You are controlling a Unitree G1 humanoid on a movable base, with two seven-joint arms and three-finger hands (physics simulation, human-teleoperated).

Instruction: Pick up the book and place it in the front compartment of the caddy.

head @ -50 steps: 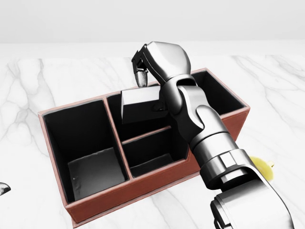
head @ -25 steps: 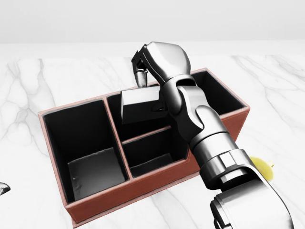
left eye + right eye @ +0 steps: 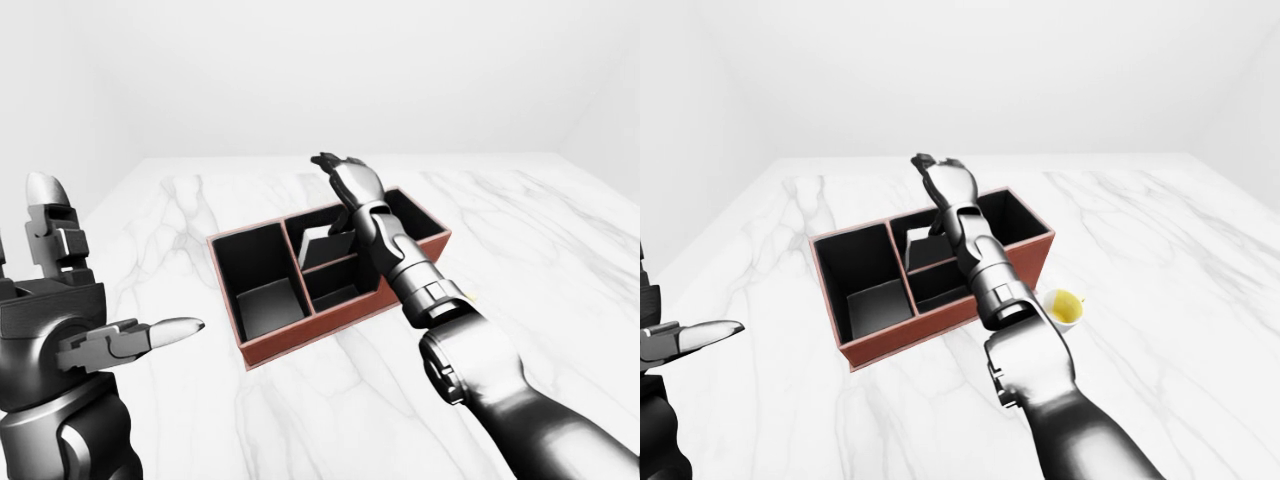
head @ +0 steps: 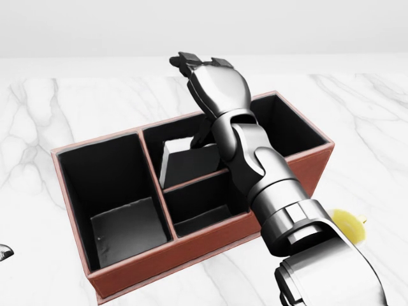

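Right robot hand point(image 4: 205, 76) open – left robot hand point(image 3: 75, 320) splayed.

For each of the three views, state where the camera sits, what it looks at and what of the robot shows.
Left-eye view: on the head, looking down over the marble table; both arms show, left hand open.
Right-eye view: beside it, nearly the same scene, plus a yellow cup.
Head view: steeper, closer on the caddy; right hand open above the book.
All share the caddy and the right arm.

No readable text, label or number shows anywhere.
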